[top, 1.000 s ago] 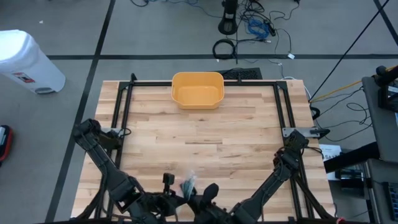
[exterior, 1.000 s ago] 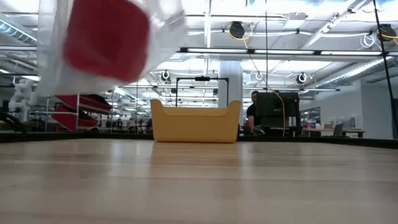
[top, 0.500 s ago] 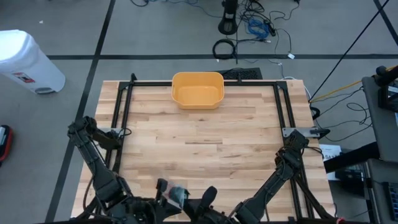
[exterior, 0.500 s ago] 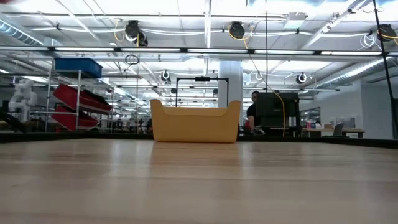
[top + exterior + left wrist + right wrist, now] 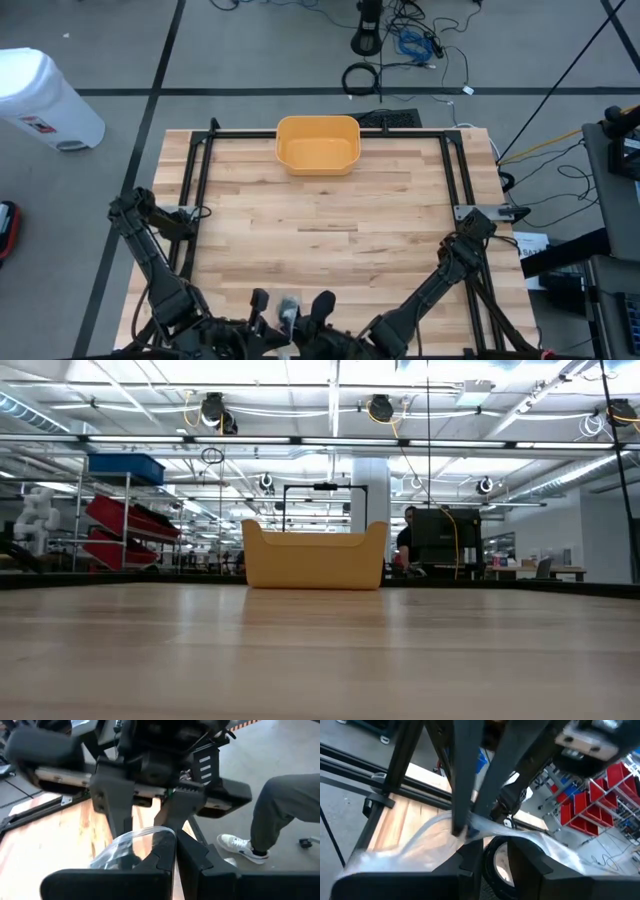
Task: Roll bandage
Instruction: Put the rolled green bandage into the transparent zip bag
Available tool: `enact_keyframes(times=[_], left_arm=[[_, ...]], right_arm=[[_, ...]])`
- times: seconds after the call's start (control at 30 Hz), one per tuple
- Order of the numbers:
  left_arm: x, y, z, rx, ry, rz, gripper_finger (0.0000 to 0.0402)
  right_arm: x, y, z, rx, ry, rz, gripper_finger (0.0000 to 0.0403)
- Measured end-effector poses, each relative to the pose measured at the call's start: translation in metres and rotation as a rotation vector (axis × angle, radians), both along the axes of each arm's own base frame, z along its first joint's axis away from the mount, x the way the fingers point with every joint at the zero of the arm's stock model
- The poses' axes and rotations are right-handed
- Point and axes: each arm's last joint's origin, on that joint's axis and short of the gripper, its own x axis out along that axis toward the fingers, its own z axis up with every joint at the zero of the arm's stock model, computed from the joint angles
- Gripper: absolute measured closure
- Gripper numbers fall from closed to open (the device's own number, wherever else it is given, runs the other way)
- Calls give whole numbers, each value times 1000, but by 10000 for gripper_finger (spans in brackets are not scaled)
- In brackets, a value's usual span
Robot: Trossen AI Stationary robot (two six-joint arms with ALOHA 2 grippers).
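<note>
Both grippers meet at the near table edge, facing each other, with the clear plastic bag (image 5: 288, 307) stretched between them.

Left gripper (image 5: 174, 851): fingers pressed together, pinching the bag's film right at their tips. The bag's bulk hangs just beyond and to one side of those tips.

Right gripper (image 5: 490, 851): fingers (image 5: 470, 855) only slightly apart, film drawn taut across their tips, so it looks clamped on the bag too. Something dark and round sits inside the film just ahead of them, probably the rolled bandage; can't confirm.

Key relation: the bag's long axis runs gripper to gripper, roughly along the table edge. Neither arm is nearer, since both touch it.

Yellow bin (image 5: 317, 143) sits at the far edge, well apart from both. Low view shows only the bin, no grippers.

Person's leg and shoe (image 5: 239, 846) beyond the table edge.
</note>
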Motion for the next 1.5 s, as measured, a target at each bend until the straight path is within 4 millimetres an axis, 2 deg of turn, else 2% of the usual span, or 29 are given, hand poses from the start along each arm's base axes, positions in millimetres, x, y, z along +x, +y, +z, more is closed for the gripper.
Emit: enact_keyframes(times=[0.33, 0.57, 0.8, 0.97, 1.13, 1.33, 1.5], left_arm=[[-1, -1, -2, 56, -7, -32, 385], [-2, -2, -2, 84, -12, -55, 385], [-5, -1, -6, 85, 31, -50, 385], [-9, -4, -8, 104, 40, -65, 385], [-13, -6, -8, 115, 38, -82, 385], [-14, -7, -9, 143, 40, -89, 385], [-16, -6, -10, 142, 52, -78, 385]], right_arm=[[10, -9, -3, 65, 40, 77, 328], [24, -30, -7, 142, 63, 50, 328], [25, -24, -2, 155, 27, 110, 328], [27, -30, -9, 229, 86, 120, 328], [28, -24, -1, 241, 20, 164, 328], [42, -31, -23, 327, 107, 217, 328], [34, -14, -13, 285, 39, 294, 315]])
